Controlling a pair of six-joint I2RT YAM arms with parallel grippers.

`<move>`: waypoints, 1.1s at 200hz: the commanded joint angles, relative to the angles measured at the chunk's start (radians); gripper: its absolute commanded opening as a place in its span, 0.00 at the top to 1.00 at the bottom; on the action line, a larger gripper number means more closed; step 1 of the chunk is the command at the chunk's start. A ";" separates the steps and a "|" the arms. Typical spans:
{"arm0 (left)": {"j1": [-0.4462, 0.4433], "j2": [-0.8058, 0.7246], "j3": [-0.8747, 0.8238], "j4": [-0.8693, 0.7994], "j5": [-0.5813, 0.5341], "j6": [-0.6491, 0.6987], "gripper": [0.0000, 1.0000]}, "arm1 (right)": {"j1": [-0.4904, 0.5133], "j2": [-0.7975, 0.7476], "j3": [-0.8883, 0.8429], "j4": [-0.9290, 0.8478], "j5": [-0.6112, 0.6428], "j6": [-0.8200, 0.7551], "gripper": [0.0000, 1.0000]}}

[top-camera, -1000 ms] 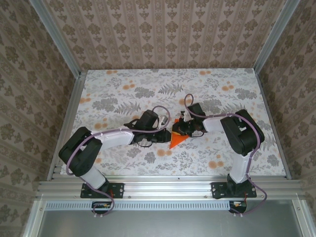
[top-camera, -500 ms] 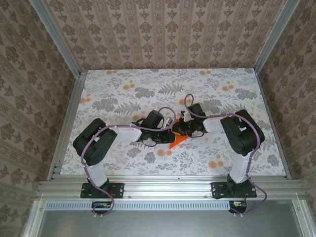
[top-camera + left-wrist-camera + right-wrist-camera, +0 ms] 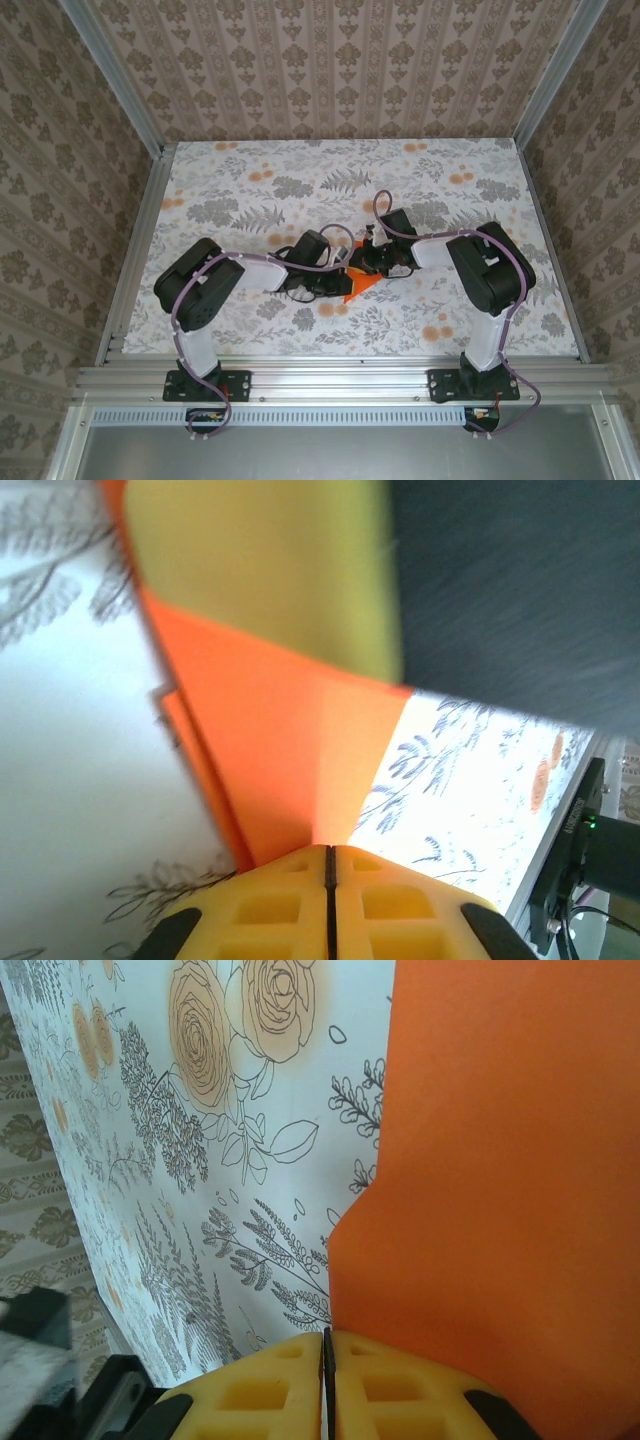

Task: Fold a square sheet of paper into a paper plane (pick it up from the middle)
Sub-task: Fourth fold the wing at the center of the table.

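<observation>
The square sheet of paper point(image 3: 357, 287) is bright orange and creased into a pointed shape, lying mid-table between both grippers. In the left wrist view the paper point(image 3: 290, 750) runs with a centre fold straight into the seam of my left gripper point(image 3: 328, 852), which is shut on it. My left gripper point(image 3: 338, 275) reaches in from the left. My right gripper point(image 3: 363, 265) comes from the right; in its wrist view its jaws point(image 3: 326, 1335) are shut with the paper's point(image 3: 500, 1160) edge entering the seam. A blurred yellow finger point(image 3: 260, 570) of the right gripper rests over the paper's far part.
The floral table cover point(image 3: 450, 200) has pale orange printed flowers point(image 3: 215, 1020) and grey leaves. Aluminium rails point(image 3: 330, 375) border the near edge, and patterned walls point(image 3: 330, 70) enclose the other sides. Both arms' forearms lie low across the table's middle.
The left arm has swung right, its elbow drawing in, and its gripper has come down onto the paper's left side. The right arm and the paper have stayed put.
</observation>
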 commanded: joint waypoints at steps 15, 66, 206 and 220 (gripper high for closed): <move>-0.010 0.013 -0.052 -0.002 0.028 -0.016 0.91 | -0.004 0.032 -0.019 -0.097 0.062 -0.033 0.88; -0.017 -0.047 -0.074 -0.148 -0.024 0.043 0.92 | -0.004 0.029 -0.017 -0.114 0.073 -0.039 0.88; -0.029 -0.274 0.019 -0.371 -0.083 0.106 0.92 | -0.005 0.010 -0.011 -0.136 0.085 -0.041 0.88; -0.026 -0.239 0.068 -0.344 -0.059 0.103 0.92 | -0.004 0.011 -0.014 -0.131 0.088 -0.037 0.88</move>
